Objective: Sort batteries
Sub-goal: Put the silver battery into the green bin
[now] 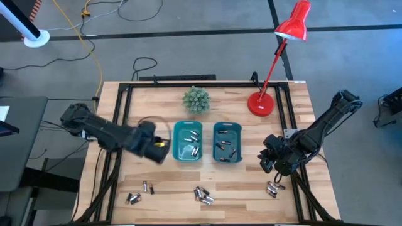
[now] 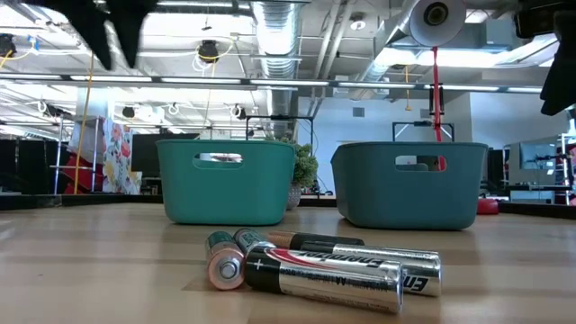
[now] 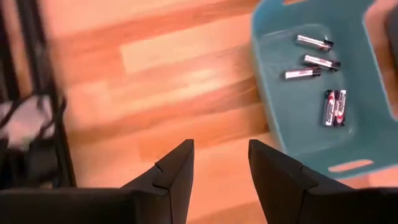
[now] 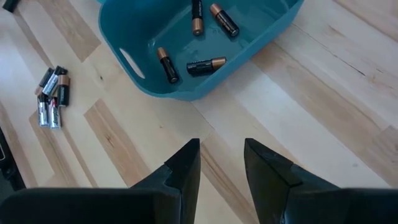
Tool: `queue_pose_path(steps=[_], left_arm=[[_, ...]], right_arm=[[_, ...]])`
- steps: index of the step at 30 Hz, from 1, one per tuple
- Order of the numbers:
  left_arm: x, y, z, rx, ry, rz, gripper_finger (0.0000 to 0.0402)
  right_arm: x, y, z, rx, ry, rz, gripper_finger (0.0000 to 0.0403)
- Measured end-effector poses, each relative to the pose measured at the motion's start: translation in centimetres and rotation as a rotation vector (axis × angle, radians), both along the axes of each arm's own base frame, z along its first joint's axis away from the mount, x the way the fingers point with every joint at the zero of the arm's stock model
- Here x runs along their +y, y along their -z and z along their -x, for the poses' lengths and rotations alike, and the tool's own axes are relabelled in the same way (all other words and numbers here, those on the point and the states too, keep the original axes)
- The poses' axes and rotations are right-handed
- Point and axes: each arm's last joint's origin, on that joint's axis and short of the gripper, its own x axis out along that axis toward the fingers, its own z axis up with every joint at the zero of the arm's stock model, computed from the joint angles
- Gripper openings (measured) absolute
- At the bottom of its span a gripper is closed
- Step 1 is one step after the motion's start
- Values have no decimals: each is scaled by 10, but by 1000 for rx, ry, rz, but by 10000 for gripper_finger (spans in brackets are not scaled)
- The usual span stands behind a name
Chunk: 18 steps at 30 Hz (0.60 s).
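Currently my left gripper (image 3: 221,168) is empty, fingers apart, beside the left bin (image 1: 187,143) holding silvery batteries (image 3: 314,59). Right gripper (image 4: 222,163) likewise parted, empty, near right bin (image 4: 186,37); loose cells (image 1: 203,195) well clear.

Low view across the wooden tabletop (image 2: 81,261). Near, at centre: a cluster of batteries (image 2: 315,267) lying on their sides, touching one another; the nearest is silver and black with red lettering, and two green-ended cells at its left point their ends toward the camera. Farther back stand two teal bins, the left bin (image 2: 227,182) and the right bin (image 2: 412,184), side by side with a gap between them, each with a slot handle near the rim. A small green plant (image 2: 304,167) shows in the gap, behind the bins. A red lamp stem (image 2: 436,94) rises behind the right bin. Dark arm parts (image 2: 110,25) hang at upper left. Beyond: ceiling ducts and lights.
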Motion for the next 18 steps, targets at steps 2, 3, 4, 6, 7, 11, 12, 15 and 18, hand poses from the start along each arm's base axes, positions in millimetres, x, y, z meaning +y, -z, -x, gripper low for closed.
queue_pose_path(steps=[2, 3, 4, 6, 7, 11, 12, 15, 18], left_arm=[[-13, 1, 9, -5, -46, 2, 147], [-20, 4, 13, -7, -64, 12, 147], [-27, 7, 17, -7, -76, 29, 147], [-38, 16, 22, 1, -103, 77, 147], [-44, 22, 25, 12, -121, 95, 147], [-67, 48, 34, -30, -173, 169, 147], [-72, 55, 35, -44, -166, 197, 147], [-82, 76, 37, -80, -138, 262, 147], [-85, 94, 37, -95, -135, 321, 147]], right_arm=[[0, 0, 0, 0, -3, 2, 140], [0, 0, 0, 0, -5, 3, 140], [0, 0, 0, 0, -5, 3, 140], [0, 0, 0, 1, -7, 4, 140], [0, 0, 0, 1, -10, 6, 140], [0, 0, 0, 1, -25, 15, 140], [0, 0, 0, 1, -27, 16, 140], [0, 0, 0, 3, -34, 21, 140], [0, 0, 0, 6, -48, 26, 140]])
